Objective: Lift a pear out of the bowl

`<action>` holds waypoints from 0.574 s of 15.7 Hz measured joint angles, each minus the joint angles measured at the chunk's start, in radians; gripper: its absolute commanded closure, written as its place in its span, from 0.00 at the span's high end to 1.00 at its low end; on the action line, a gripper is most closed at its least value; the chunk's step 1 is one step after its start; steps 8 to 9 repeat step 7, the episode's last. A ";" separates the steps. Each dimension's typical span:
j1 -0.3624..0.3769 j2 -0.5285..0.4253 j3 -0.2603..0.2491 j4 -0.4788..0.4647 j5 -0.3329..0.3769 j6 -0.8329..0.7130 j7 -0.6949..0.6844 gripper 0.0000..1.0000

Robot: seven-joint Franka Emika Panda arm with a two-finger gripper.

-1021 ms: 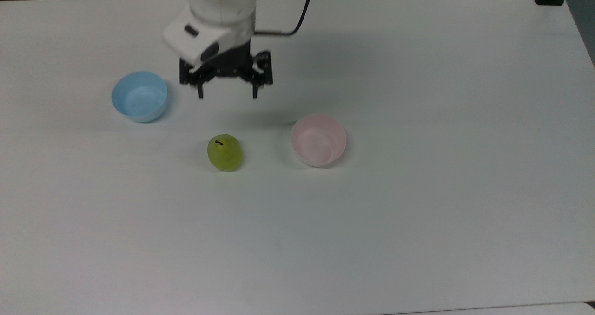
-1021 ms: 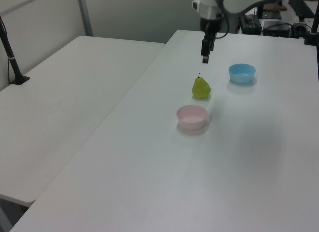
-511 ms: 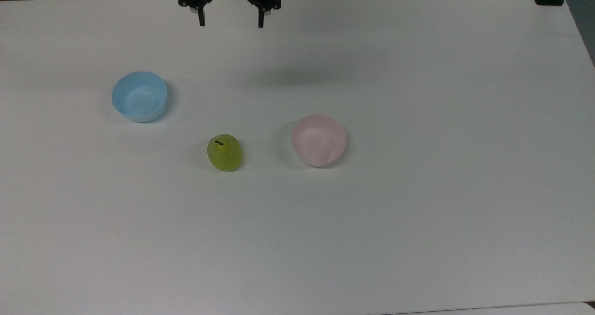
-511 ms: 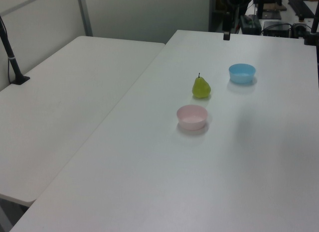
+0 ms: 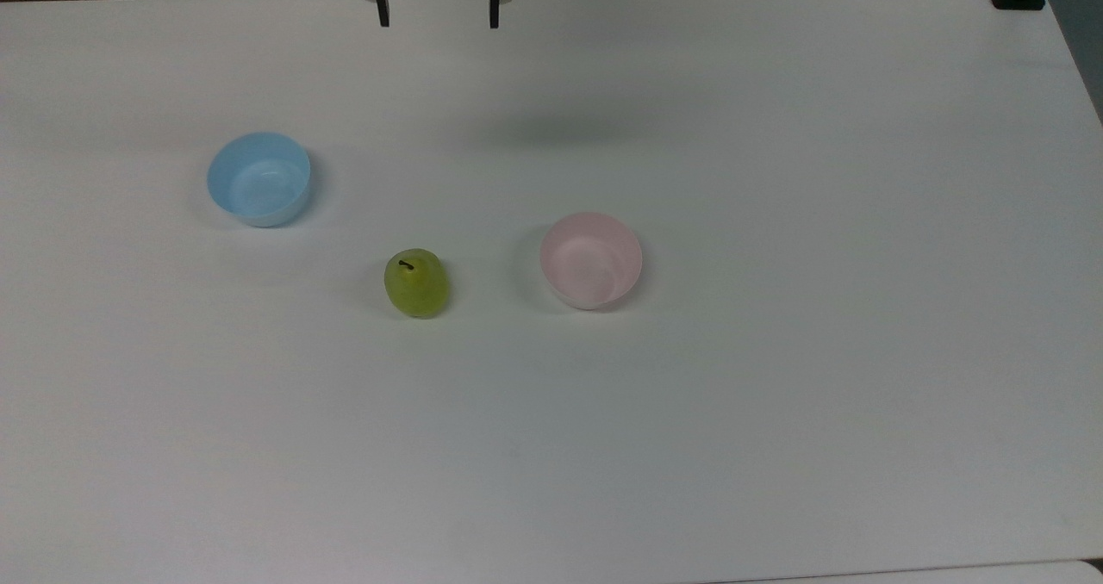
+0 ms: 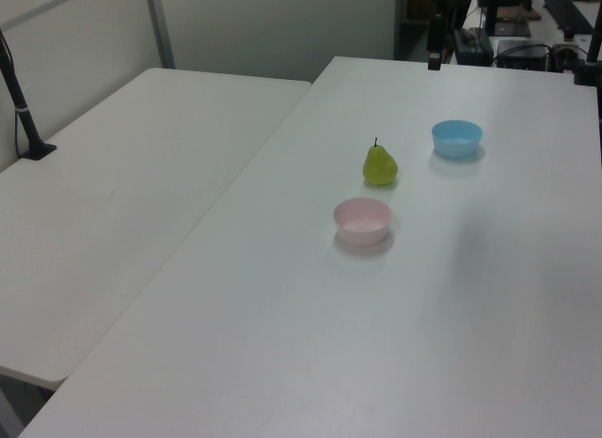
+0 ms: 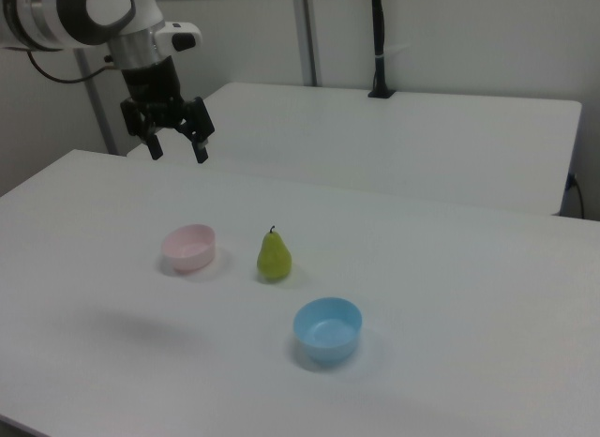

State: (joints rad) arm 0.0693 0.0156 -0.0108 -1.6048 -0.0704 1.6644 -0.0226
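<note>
The yellow-green pear (image 5: 416,283) (image 6: 380,165) (image 7: 274,256) stands upright on the white table, stem up, outside any bowl. The pale pink bowl (image 5: 591,260) (image 6: 362,220) (image 7: 188,247) is beside it, holding nothing. My gripper (image 5: 438,15) (image 7: 177,153) hangs high above the table at the top view's upper edge, far from the pear, with its black fingers spread open and nothing between them. In the left view one finger (image 6: 435,54) shows at the top.
A light blue bowl (image 5: 258,178) (image 6: 456,137) (image 7: 327,329) sits on the pear's other side. A second white table (image 6: 122,175) adjoins this one. A black post (image 7: 378,43) stands on it.
My gripper has risen and drawn back from above the spot behind the pear to the table's far edge. Pear and bowls have not moved.
</note>
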 measured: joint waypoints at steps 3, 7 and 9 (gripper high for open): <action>-0.003 -0.018 -0.001 -0.011 0.031 -0.028 0.002 1.00; -0.006 -0.028 -0.007 -0.023 0.034 -0.032 0.002 1.00; -0.006 -0.028 -0.007 -0.023 0.034 -0.032 0.002 1.00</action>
